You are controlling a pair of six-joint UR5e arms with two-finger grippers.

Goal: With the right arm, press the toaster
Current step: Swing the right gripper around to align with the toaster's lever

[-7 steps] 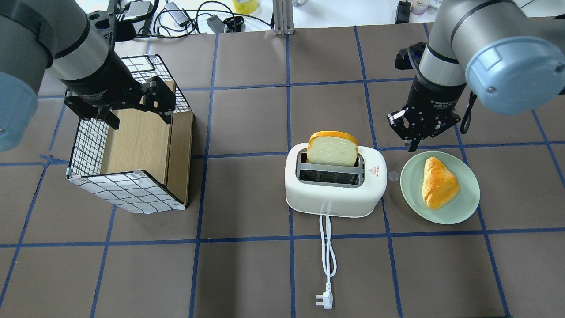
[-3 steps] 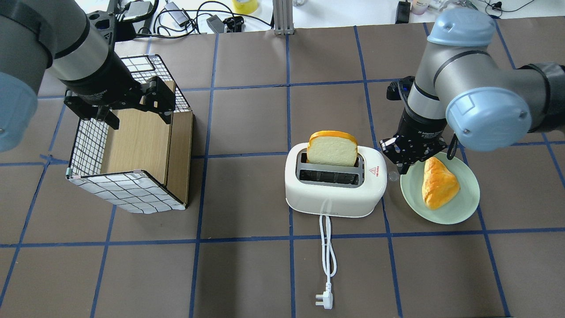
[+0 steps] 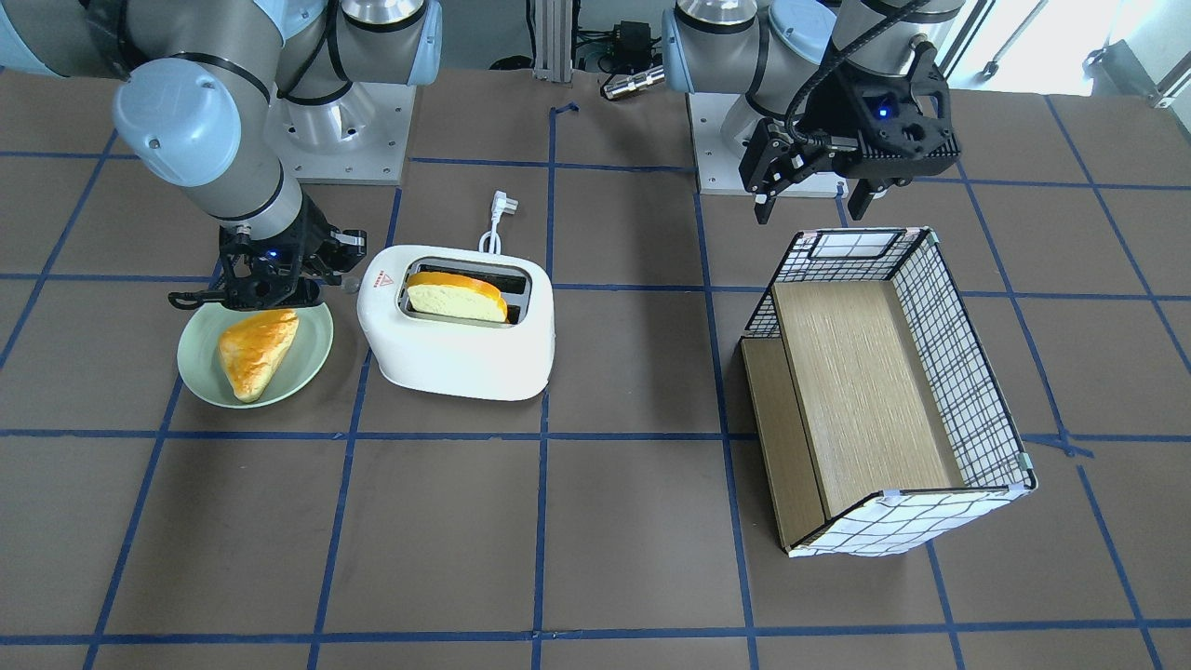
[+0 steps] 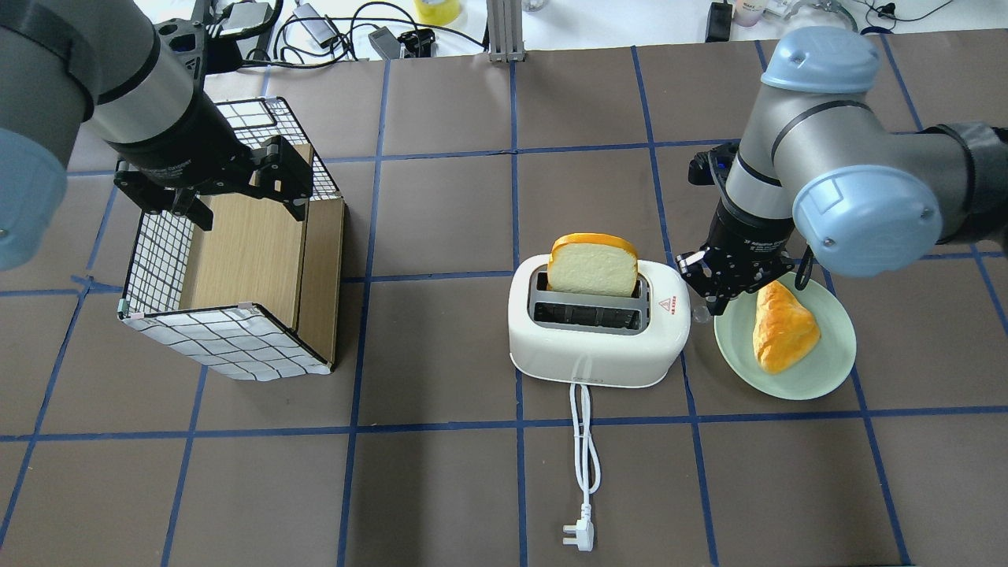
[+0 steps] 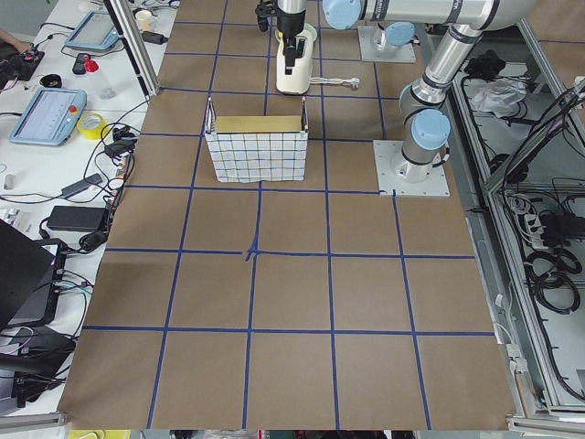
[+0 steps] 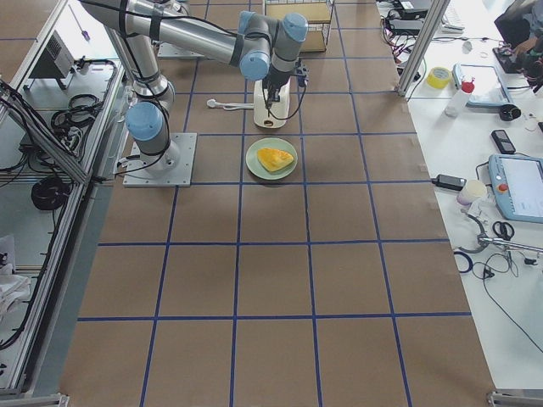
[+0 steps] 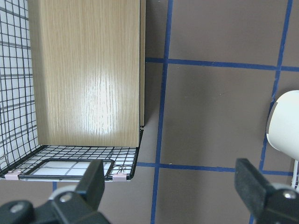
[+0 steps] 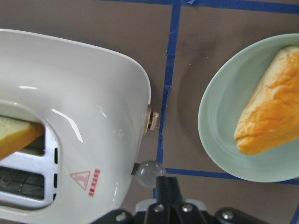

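The white toaster (image 4: 598,346) stands mid-table with a bread slice (image 4: 592,268) standing high in its far slot; it also shows in the front view (image 3: 447,349) and the right wrist view (image 8: 84,93). Its small grey lever (image 4: 699,313) sticks out of the end that faces the plate. My right gripper (image 4: 713,303) is shut and empty, pointing down. Its tip hangs just above and beside the lever knob (image 8: 148,171); I cannot tell if they touch. My left gripper (image 4: 246,206) is open and empty above the checked box.
A green plate (image 4: 787,386) with a pastry (image 4: 780,327) sits right beside the toaster's lever end, under my right wrist. The checked wire-patterned box (image 4: 236,339) with a wooden inside lies at the left. The toaster's white cord and plug (image 4: 579,535) trail toward the near edge.
My right arm has swung in and down from behind the plate to the toaster's lever end. The left arm, toaster and bread have not moved.
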